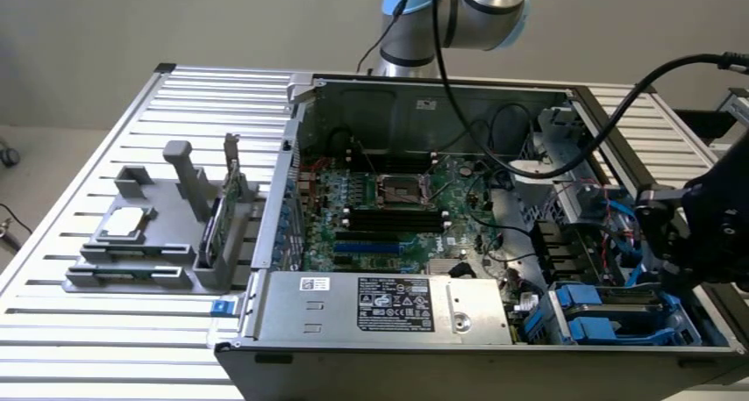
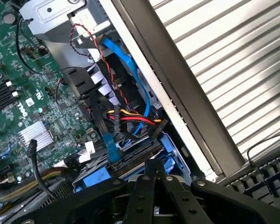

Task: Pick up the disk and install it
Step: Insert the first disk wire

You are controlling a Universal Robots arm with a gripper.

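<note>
The disk (image 1: pixel 611 317) lies in the drive bay at the near right corner of the open computer case (image 1: pixel 302 155), its blue carrier rails around a grey top. My gripper (image 1: pixel 669 262) hangs just above the case's right wall, over that bay. In the wrist view its two black fingers meet at their tips, so my gripper (image 2: pixel 154 164) is shut with nothing between them. Below the tips lies the disk's blue carrier (image 2: pixel 99 178).
Blue, red and yellow cables (image 2: pixel 126 116) run into the bay beside the disk. The power supply (image 1: pixel 387 304) sits along the case's front, behind it the motherboard (image 1: pixel 387 208). A grey fixture (image 1: pixel 140 261) on the exterior view's left holds a silver chip (image 1: pixel 126 223) and a green card (image 1: pixel 217 215).
</note>
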